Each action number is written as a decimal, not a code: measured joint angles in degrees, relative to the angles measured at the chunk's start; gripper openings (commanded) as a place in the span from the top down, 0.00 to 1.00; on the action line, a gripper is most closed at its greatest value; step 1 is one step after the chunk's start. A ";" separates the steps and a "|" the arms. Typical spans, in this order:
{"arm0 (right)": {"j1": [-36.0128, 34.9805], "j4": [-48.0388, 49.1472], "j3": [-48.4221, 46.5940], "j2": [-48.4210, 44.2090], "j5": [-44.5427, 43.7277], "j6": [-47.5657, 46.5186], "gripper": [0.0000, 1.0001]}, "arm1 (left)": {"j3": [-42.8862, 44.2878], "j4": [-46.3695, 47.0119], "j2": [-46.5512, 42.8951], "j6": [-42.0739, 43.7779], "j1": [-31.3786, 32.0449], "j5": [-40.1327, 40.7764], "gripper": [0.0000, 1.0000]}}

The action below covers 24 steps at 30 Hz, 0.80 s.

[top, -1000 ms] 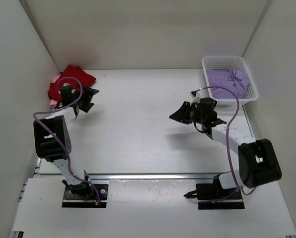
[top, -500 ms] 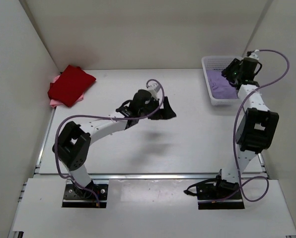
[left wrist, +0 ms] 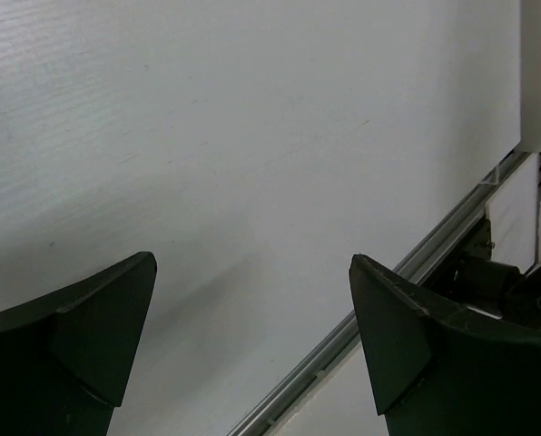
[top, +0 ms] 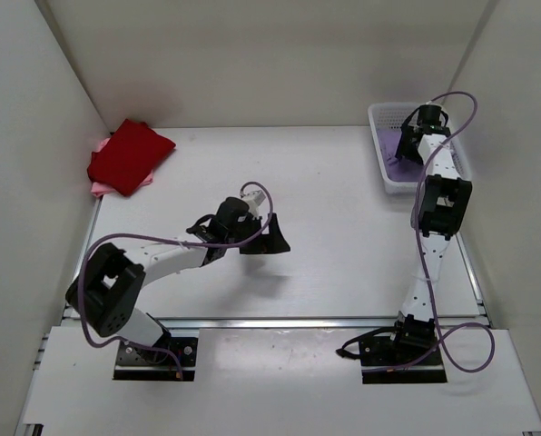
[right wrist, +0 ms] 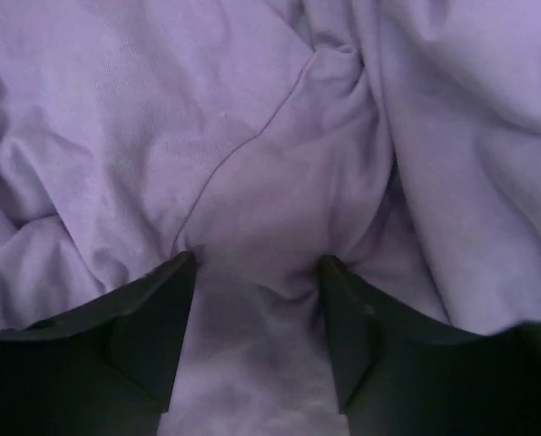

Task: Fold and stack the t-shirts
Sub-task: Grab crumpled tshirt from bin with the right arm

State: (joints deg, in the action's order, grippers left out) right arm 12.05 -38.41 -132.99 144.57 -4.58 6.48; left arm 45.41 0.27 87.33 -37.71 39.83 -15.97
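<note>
A lavender t-shirt [right wrist: 252, 136] lies crumpled in the white mesh basket [top: 386, 113] at the back right; a bit of it shows from above [top: 390, 152]. My right gripper [right wrist: 258, 258] points down into the basket [top: 415, 134], open, its fingers pressed into the cloth with a soft ridge of fabric between them. A dark red t-shirt [top: 130, 154] lies folded at the back left on a pink t-shirt [top: 98, 188], of which only the edges show. My left gripper [top: 272, 238] hovers over the bare middle of the table, open and holding nothing [left wrist: 252, 258].
White walls close in the table on the left, back and right. A metal rail [top: 280, 322] runs along the table's near edge and also shows in the left wrist view [left wrist: 388, 291]. The right arm stands stretched upright along the right side.
My left arm swung from the red shirt at the back left to the table's middle. My right arm went from mid-table into the basket, and its jaws opened over the lavender cloth.
</note>
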 measured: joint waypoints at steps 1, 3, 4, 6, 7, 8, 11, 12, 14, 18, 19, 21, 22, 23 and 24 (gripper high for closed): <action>-0.20 -0.46 -0.15 0.33 -0.09 -0.61 0.49 | -0.87 0.52 -1.40 -0.17 -0.57 -0.31 0.01; -0.33 -1.60 -0.79 0.37 0.07 -1.22 0.63 | -2.14 1.09 -3.32 -0.31 -1.75 -0.63 0.01; -0.31 -2.05 -1.25 0.37 0.31 -1.57 0.77 | -2.62 1.49 -3.82 -0.33 -2.32 -0.70 0.01; -0.26 -2.91 -2.14 0.37 1.03 -1.84 0.99 | -3.08 1.44 -4.15 -0.52 -3.08 -0.72 0.01; -0.17 -3.23 -2.54 0.44 1.36 -1.64 1.00 | -3.17 1.49 -4.15 -0.66 -3.26 -0.76 0.01; -0.07 -3.63 -2.99 0.55 1.62 -1.51 1.00 | -3.19 1.44 -4.15 -0.70 -3.32 -0.79 0.02; 0.11 -5.18 -4.87 0.85 2.14 -0.46 1.00 | -3.17 1.44 -4.17 -0.68 -3.30 -0.83 0.01; 0.13 -5.40 -5.42 0.81 2.32 -0.24 1.00 | -3.15 1.42 -4.17 -0.70 -3.30 -0.94 0.01; 0.13 -5.35 -5.66 0.00 2.99 0.48 1.00 | -3.10 1.46 -4.17 -0.81 -3.30 -1.18 0.01; 0.50 -5.90 -5.68 -4.42 6.73 2.21 1.00 | -2.38 1.44 -4.15 -1.09 -3.37 -1.62 0.01; 0.50 -5.95 -5.70 -6.23 7.85 2.56 1.00 | -2.12 1.46 -4.15 -1.18 -3.48 -1.84 0.02; 0.35 -6.21 -6.16 -10.69 9.97 3.19 1.00 | -1.49 1.64 -4.15 -1.36 -3.89 -2.78 0.02; 0.04 -6.21 -6.67 -13.05 10.95 3.50 1.00 | -1.31 1.81 -4.15 -1.55 -4.24 -3.21 0.02; -0.13 -6.08 -7.45 -15.65 11.82 3.82 1.00 | -1.14 1.84 -4.15 -1.75 -4.72 -3.61 0.02; -0.52 -5.64 -8.02 -18.60 12.70 3.98 1.00 | -1.05 1.90 -4.15 -1.99 -5.35 -4.04 0.02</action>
State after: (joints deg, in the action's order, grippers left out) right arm 11.53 -44.05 -141.01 125.97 8.12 10.46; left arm 44.36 2.17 83.18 -39.70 34.48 -20.01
